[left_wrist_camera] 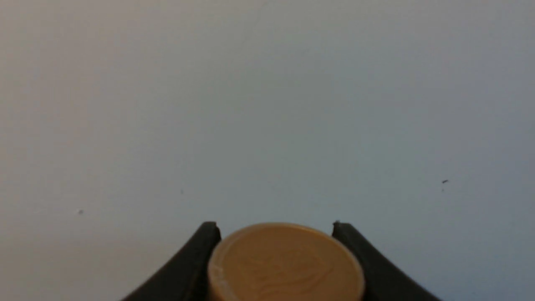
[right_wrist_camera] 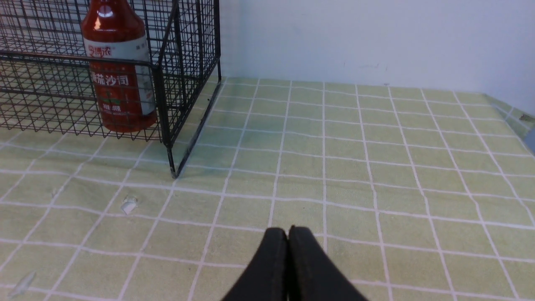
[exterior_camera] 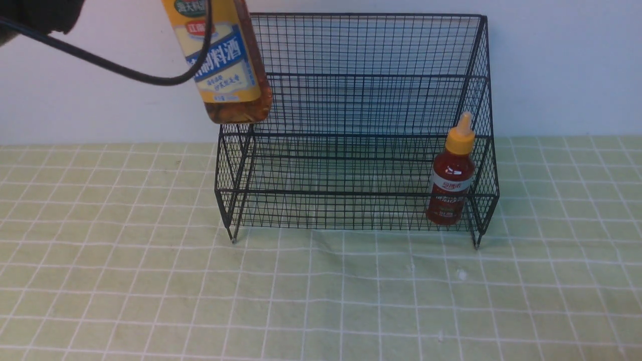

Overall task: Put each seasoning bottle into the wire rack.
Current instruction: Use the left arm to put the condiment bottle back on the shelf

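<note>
Tan cap point(left_wrist_camera: 286, 263) sits closest to the left wrist cam. The left gripper point(left_wrist_camera: 274, 228) is clamped on it, one black finger point(left_wrist_camera: 196, 259) tight on each side. Only blank wall point(left_wrist_camera: 267, 104) shows behind it.

Front view: the amber bottle point(exterior_camera: 225, 75) hangs in the air at top left, slightly tilted, with its top cut off by the frame. Its base overlaps the upper left corner of the wire rack point(exterior_camera: 361, 75) (can't tell from this angle whether it is over the rack or in front of it). A black cable point(exterior_camera: 100, 62) loops across the label.

The red sauce bottle point(exterior_camera: 450, 188) is in the rack, upright in the lower front tier at the right end, just beside the side mesh.

The right gripper point(right_wrist_camera: 287, 234) has its fingertips pressed together and holds nothing. It is low over the green checked tablecloth point(right_wrist_camera: 376, 167), off the rack's right side. It does not appear in the front view.
</note>
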Controlling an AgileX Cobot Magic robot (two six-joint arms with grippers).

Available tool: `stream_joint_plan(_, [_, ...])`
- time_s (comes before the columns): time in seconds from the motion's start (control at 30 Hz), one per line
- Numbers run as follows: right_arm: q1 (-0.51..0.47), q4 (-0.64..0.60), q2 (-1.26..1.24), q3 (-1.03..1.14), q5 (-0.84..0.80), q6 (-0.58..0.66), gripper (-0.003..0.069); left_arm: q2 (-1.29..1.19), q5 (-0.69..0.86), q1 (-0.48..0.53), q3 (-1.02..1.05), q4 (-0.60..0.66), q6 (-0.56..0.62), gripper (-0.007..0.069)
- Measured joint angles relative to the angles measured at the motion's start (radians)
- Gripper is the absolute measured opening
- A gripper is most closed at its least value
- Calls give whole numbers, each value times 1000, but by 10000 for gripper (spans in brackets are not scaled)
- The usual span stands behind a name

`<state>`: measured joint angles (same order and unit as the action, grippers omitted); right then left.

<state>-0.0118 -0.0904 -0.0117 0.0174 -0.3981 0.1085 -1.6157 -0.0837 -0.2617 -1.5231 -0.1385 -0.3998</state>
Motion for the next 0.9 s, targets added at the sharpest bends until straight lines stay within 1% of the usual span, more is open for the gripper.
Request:
stream_joint_plan(0.17, [0, 0, 0, 0, 0, 0, -15, -91, 0, -10, -54, 1, -4, 300])
stream_joint_plan(0.33, [0, 0, 0, 0, 0, 0, -15, -154, 2, -10, -63, 0, -16, 300])
stream_joint_plan(0.9, [0, 0, 0, 0, 0, 0, -15, -249, 72, -22, -69, -6, -17, 300])
